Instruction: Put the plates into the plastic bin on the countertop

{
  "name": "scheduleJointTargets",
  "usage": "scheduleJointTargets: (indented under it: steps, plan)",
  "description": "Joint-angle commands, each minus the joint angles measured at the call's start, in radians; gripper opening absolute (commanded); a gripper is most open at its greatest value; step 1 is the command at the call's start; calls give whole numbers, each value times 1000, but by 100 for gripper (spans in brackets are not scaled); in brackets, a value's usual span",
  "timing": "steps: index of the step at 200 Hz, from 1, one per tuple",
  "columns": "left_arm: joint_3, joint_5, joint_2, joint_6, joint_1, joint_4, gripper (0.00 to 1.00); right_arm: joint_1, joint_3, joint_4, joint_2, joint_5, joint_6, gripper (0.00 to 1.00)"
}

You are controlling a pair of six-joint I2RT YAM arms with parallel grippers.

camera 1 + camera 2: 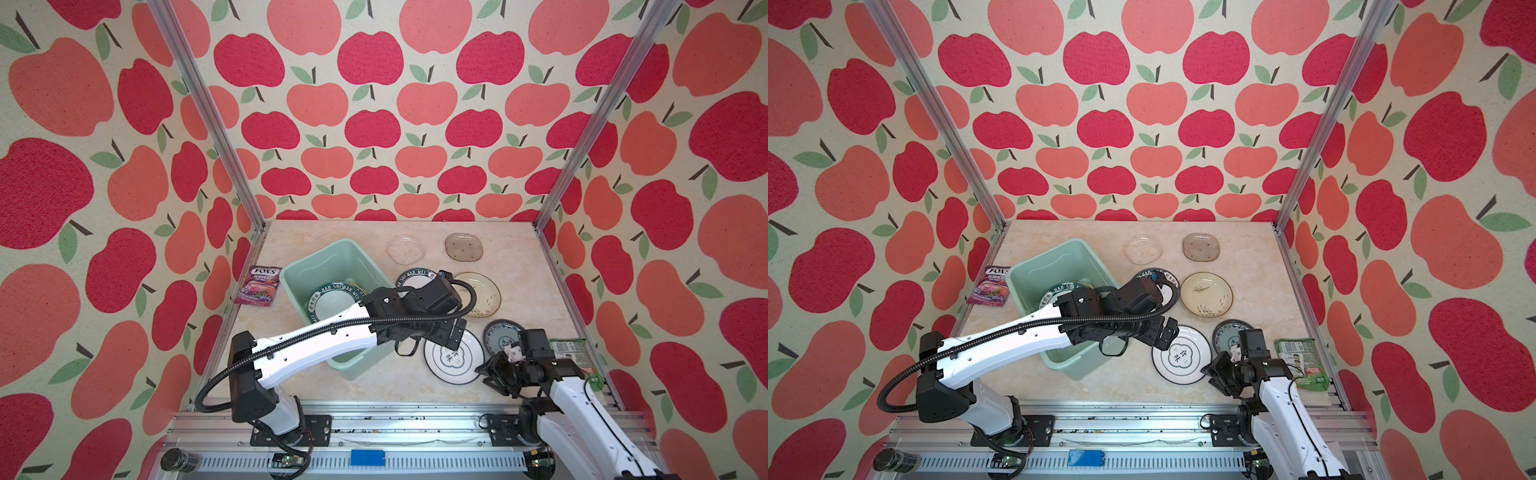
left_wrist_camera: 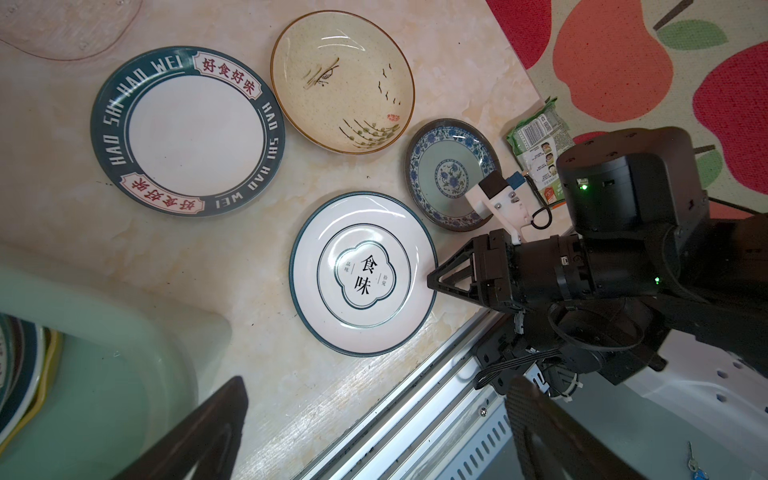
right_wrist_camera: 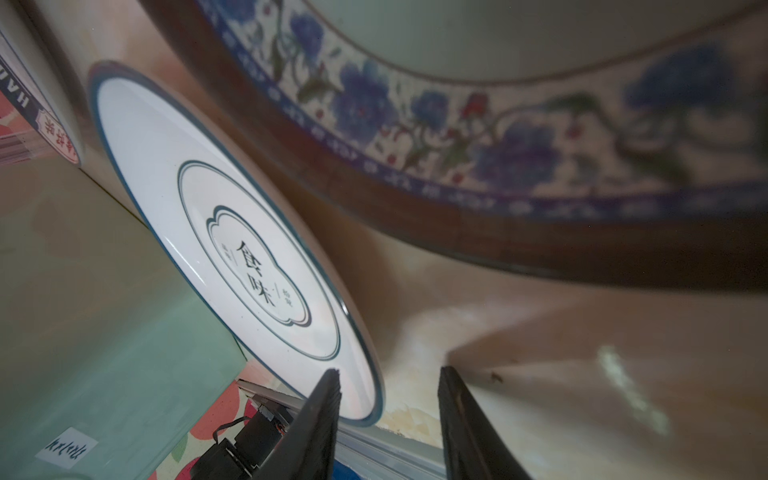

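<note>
Countertop: six plates (more in bin); left fingers wide, right fingers apart astride ringed plate rim.

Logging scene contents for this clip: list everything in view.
plastic bin: one, mint green, countertop's left-centre.
binned plates: stack, count unclear, lettered-rim one topmost.
lettered plate: one, dark-rimmed white, beside bin.
cream plate: one, further right.
blue-patterned plate: one, near right.
ringed plate: one, white, near centre.
glass plates: two, translucent, far side.
snack packets: two, purple far left, green near right.
countertop: one, beige.
left gripper: black, open, over ringed plate's far edge.
right gripper: black, open, astride ringed plate's rim.
</note>
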Motion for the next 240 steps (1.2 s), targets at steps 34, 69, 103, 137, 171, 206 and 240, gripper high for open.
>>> scheduleJointTargets:
  steps: [34,69,103,137,171,206,240]
  plan:
    - [26,-34,5,-9,0,0,99,-10,-19,95,111,-56,-34,35]
    - [46,-33,19,-5,5,-19,99,-10,-26,134,150,-66,-40,27]
    - [48,-32,19,-4,12,-19,99,-10,-29,154,176,-71,-42,18]
    - [48,-24,28,-8,18,-13,99,-11,-30,158,175,-75,-43,9]
    - [61,5,60,-5,33,-9,99,-10,-29,156,166,-79,-46,2]
    - [108,43,105,1,61,-23,99,-10,-11,112,110,-80,-59,0]
    - [122,64,116,5,81,-12,99,-11,-8,82,-3,-80,-48,0]
